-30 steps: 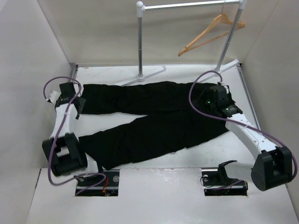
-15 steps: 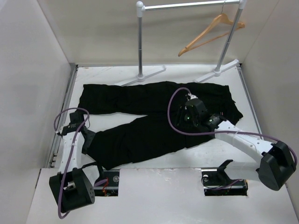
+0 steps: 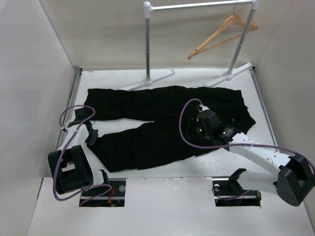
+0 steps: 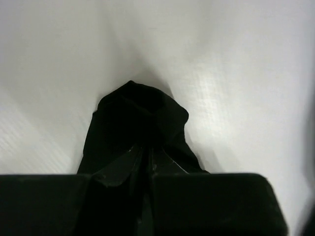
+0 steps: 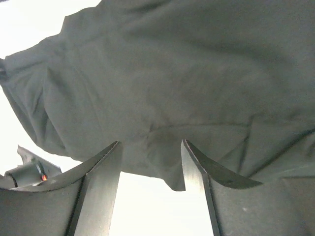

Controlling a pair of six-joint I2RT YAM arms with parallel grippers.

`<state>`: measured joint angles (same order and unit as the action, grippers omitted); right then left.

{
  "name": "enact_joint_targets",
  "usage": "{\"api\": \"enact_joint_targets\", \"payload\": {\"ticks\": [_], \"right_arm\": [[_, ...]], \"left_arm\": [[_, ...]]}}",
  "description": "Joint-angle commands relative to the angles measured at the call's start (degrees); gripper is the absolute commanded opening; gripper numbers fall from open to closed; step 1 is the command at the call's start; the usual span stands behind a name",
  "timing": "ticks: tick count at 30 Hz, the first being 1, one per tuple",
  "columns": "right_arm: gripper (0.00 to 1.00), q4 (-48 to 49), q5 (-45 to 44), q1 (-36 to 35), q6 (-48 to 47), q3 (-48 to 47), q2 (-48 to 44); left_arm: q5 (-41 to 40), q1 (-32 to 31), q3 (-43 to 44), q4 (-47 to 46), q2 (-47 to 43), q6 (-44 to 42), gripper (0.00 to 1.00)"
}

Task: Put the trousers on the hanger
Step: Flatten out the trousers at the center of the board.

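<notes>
Trousers (image 3: pixel 162 105): flat on worktop (image 3: pixel 123 76), legs to the left, waist to the right, well apart from hanger (image 3: pixel 221 32)
Hanger: hooked on rail (image 3: pixel 197 6) at far right, bare
Left jaws: closed on a small bunch of near-leg cuff
Right jaws: half open, low over near thigh, gripping nothing
Risk, left: slip of that thin pinch under the cloth's weight on lifting
Risk, right: grab of one layer only, hence uneven legs at the crossbar
Risk, carry: snagging of long limp legs on rail feet

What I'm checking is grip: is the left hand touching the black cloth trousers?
Touching. Left wrist view: the left hand pinches a fold of the trousers.
</notes>
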<state>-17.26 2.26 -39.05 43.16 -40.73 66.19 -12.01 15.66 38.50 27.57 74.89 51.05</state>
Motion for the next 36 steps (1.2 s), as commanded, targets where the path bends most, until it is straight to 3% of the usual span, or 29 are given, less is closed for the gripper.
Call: {"api": "enact_joint_targets", "payload": {"ticks": [1,6,9,11,14,20,36], "right_arm": [[0.57,3.0,0.4,2.5,-0.9,-0.5,-1.0],[0.58,3.5,0.5,3.9,-1.1,-2.1,1.2],[0.58,3.5,0.2,3.9,-1.1,-3.2,2.2],[0.58,3.4,-0.1,3.7,-1.0,-3.6,2.4],[0.58,3.3,-0.3,3.6,-0.7,-3.7,2.4],[0.59,2.8,-0.3,3.6,-0.6,-3.5,2.7],[0.59,1.6,-1.1,1.3,0.6,-2.6,3.2]], "left_arm": [[-0.6,-4.1,11.4,-1.8,0.0,2.1,0.02],[-2.4,-8.1,29.9,3.8,10.4,1.3,0.06],[0.4,-8.9,36.1,6.3,17.2,-0.4,0.27],[1.0,-10.7,37.2,7.4,18.0,-2.2,0.37],[-2.2,-10.4,32.8,6.3,13.0,-2.7,0.43],[0.3,-3.8,24.5,-0.3,7.1,-2.6,0.49],[6.1,-1.9,35.1,-8.6,28.3,-4.1,0.51]]}}
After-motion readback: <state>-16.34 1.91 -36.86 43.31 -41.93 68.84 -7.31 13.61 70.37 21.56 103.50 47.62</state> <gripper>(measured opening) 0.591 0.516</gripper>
